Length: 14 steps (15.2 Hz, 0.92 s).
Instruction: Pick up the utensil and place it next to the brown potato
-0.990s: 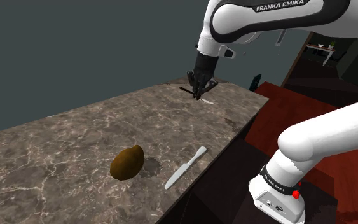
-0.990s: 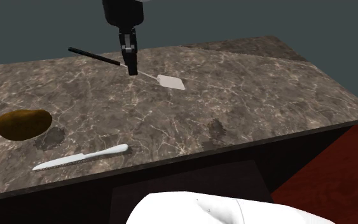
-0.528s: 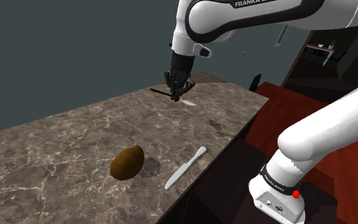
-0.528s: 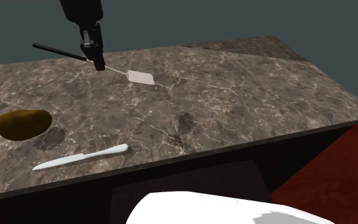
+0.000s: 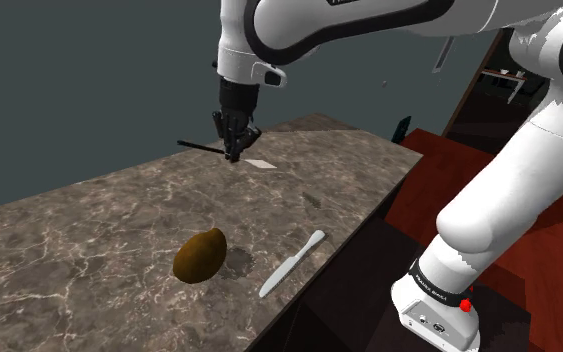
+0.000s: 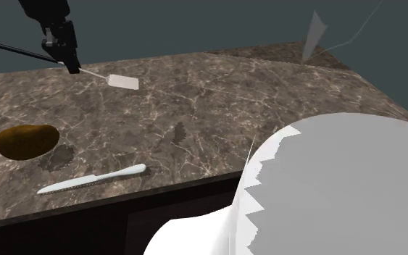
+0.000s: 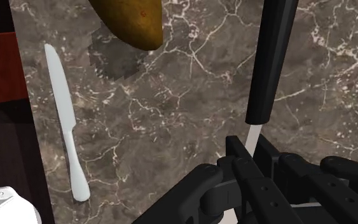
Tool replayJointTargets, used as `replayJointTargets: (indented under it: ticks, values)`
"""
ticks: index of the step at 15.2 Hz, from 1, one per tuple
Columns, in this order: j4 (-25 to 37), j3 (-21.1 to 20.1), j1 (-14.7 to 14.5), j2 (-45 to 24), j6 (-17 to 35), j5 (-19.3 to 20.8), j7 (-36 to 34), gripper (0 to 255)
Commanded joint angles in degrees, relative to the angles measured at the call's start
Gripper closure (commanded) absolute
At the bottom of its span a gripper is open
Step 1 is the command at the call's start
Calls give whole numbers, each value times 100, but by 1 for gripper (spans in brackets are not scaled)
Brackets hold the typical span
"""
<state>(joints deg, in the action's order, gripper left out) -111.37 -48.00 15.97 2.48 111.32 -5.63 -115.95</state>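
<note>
Spatula (image 6: pixel 124 81) was seen clamped in gripper (image 6: pixel 70 64), carried above counter (image 6: pixel 304 94), long axis roughly level, blade toward second exterior view's right. Potato (image 6: pixel 27 140) was spotted well apart, toward front edge, knife (image 6: pixel 93 180) near it. Height probably ok, hard to judge tbh.

The all-black two-finger gripper (image 5: pixel 235 142), clamped on the flat spatula with black handle and pale blade (image 6: pixel 122 81), travelled above the dark marble counter (image 5: pixel 89 220) toward the shoulder view's left, nearer to the brown oval potato (image 5: pixel 200 255). In the second exterior view, a white arm segment (image 6: pixel 340 188) rose into the lower right.
</note>
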Motion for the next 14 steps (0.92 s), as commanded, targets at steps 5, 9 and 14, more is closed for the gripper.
replayJointTargets:
  ticks: [5,9,14]
  values:
    - [1507,-278,-762,-1750,-327,1461,-1397,255]
    - [1590,-186,-990,-2041,-203,1687,-1577,255]
    - [1296,-142,-998,-2128,148,1772,-1623,255]
